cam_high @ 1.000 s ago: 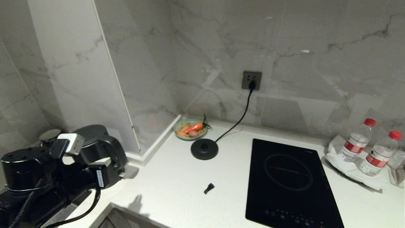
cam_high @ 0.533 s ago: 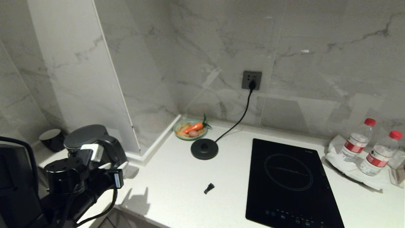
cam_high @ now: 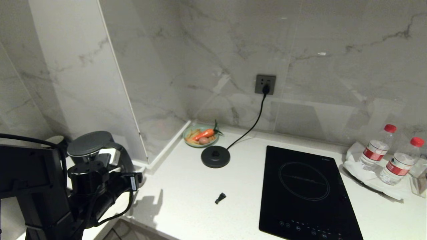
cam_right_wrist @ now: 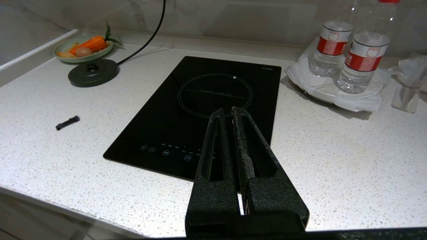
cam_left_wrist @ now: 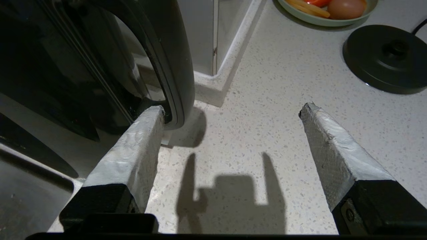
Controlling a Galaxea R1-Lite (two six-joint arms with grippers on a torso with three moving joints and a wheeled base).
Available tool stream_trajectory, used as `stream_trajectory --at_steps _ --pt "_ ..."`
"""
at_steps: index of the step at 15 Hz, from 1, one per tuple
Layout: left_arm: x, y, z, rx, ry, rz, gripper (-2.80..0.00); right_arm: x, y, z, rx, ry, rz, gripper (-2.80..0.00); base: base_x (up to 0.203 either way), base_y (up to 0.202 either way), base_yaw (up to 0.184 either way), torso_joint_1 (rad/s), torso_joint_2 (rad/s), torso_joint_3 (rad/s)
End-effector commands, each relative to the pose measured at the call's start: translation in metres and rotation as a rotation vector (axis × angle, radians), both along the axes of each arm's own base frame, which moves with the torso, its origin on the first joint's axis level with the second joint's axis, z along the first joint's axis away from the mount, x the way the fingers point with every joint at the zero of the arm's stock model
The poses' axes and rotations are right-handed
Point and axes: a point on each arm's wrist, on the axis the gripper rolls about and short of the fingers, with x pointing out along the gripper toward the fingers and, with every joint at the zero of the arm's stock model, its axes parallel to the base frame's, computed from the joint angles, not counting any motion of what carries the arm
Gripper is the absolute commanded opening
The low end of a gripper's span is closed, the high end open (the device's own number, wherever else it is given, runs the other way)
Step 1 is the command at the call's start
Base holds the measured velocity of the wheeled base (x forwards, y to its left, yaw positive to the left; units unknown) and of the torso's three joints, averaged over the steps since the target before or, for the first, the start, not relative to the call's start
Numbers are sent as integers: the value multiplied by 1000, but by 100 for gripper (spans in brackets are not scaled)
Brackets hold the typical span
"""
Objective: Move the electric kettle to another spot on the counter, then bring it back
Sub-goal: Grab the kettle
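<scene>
The electric kettle stands upright on the counter at the far left, beside the wall corner, with its loop handle facing right. My left gripper is in front of the handle. In the left wrist view this gripper is open with only bare counter between its fingers. One padded fingertip lies right against the handle at the foot of the kettle's black body. My right gripper is shut and empty, hovering over the hob.
The kettle's round base disc with its cord sits mid-counter, a small plate of vegetables behind it. A small black piece lies in front. The black hob is to the right, with two water bottles beyond.
My left gripper has opened and moved right and down towards the kettle's handle. The kettle stays standing at the left.
</scene>
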Motion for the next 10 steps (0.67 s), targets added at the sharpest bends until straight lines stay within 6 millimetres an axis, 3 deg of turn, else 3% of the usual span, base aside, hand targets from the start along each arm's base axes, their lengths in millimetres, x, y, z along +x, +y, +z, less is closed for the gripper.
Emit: stream_trajectory --at_steps 1,5,10 --pt "7 4 -2 -2 -14 16 0 0 0 0 -2 -1 0 -280 0 0 0 0 0 0" --pt "24 14 -3 -6 -48 54 0 0 0 0 -2 0 0 -280 0 0 0 0 0 0" --pt "38 11 -5 -1 -75 46 0 0 0 0 -4 1 0 -280 0 0 0 0 0 0"
